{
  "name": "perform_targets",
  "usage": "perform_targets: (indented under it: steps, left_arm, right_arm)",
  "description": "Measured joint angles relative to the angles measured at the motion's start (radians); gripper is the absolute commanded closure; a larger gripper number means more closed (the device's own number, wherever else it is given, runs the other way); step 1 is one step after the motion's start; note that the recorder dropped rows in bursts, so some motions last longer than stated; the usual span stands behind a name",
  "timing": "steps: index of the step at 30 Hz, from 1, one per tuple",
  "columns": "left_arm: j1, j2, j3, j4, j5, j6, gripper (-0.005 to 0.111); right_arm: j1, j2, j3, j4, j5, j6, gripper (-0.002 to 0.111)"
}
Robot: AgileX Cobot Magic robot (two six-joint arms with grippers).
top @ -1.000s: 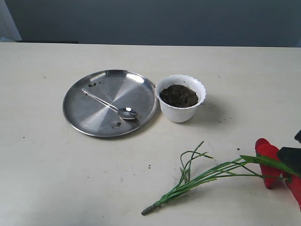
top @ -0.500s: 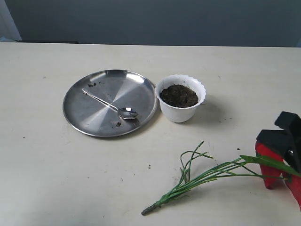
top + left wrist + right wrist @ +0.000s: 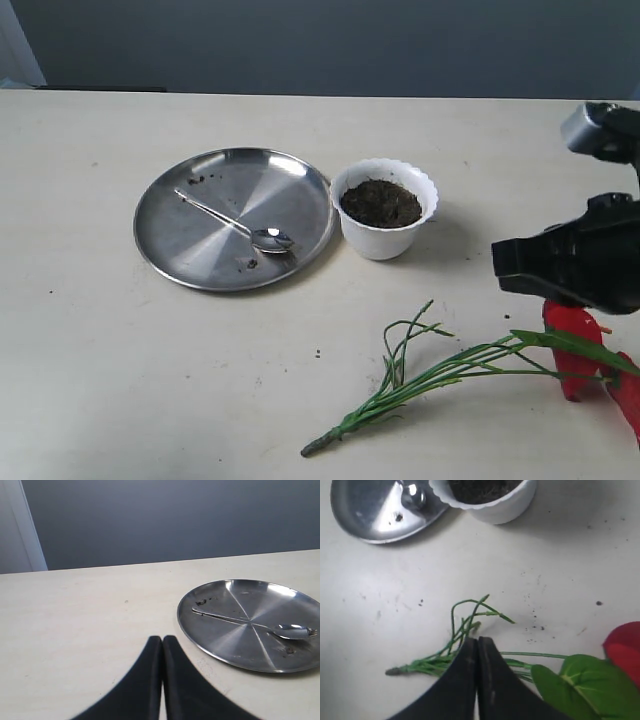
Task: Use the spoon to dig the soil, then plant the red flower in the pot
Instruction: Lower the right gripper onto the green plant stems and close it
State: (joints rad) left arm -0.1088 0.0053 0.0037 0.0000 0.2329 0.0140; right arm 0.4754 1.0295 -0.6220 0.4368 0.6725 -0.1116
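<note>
The silver spoon [image 3: 233,225] lies on the round steel plate [image 3: 200,255], bowl toward the white scalloped pot [image 3: 385,238], which holds dark soil [image 3: 380,203]. The red flower [image 3: 572,330] lies flat on the table at the front right, its green stems [image 3: 420,378] pointing left. My right gripper [image 3: 477,641] is shut and empty, hovering above the stems [image 3: 435,662] near the leaf [image 3: 580,680]. In the exterior view the right arm [image 3: 580,262] covers part of the blooms. My left gripper [image 3: 162,639] is shut and empty, on the far side of the plate [image 3: 225,642] and spoon [image 3: 250,623] from the pot.
Small soil crumbs dot the plate [image 3: 250,264] and the table near the stems [image 3: 318,352]. The pot [image 3: 492,507] stands close beside the plate's rim. A grey wall runs behind the table's far edge.
The right arm has come in from the right edge and moved up and left over the flower's blooms. Plate, spoon, pot and flower have stayed put.
</note>
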Motion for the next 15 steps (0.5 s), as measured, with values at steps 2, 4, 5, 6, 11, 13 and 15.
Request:
perform_targets:
  steps: [2, 4, 5, 6, 11, 13, 15]
  left_arm:
    - [0.000, 0.000, 0.000, 0.000, 0.000, 0.000, 0.106]
    - [0.000, 0.000, 0.000, 0.000, 0.000, 0.000, 0.106]
    - [0.000, 0.000, 0.000, 0.000, 0.000, 0.000, 0.106]
    - [0.000, 0.000, 0.000, 0.000, 0.000, 0.000, 0.106]
    - [0.000, 0.000, 0.000, 0.000, 0.000, 0.000, 0.106]
    - [0.000, 0.000, 0.000, 0.000, 0.000, 0.000, 0.106]
    - [0.000, 0.000, 0.000, 0.000, 0.000, 0.000, 0.106]
  right_arm:
    - [0.000, 0.000, -0.078, -0.080, 0.107, -0.032, 0.109]
    - [0.002, 0.000, -0.138, -0.122, 0.184, -0.122, 0.109]
    - [0.002, 0.000, -0.155, -0.124, 0.206, -0.173, 0.108]
    - [0.002, 0.000, -0.170, -0.121, 0.228, -0.239, 0.105]
    - [0.002, 0.018, -0.184, -0.020, 0.302, -0.474, 0.076]
    - [0.005, 0.040, -0.184, 0.008, 0.335, -0.557, 0.070]
    - [0.018, 0.063, -0.184, 0.020, 0.350, -0.616, 0.070]
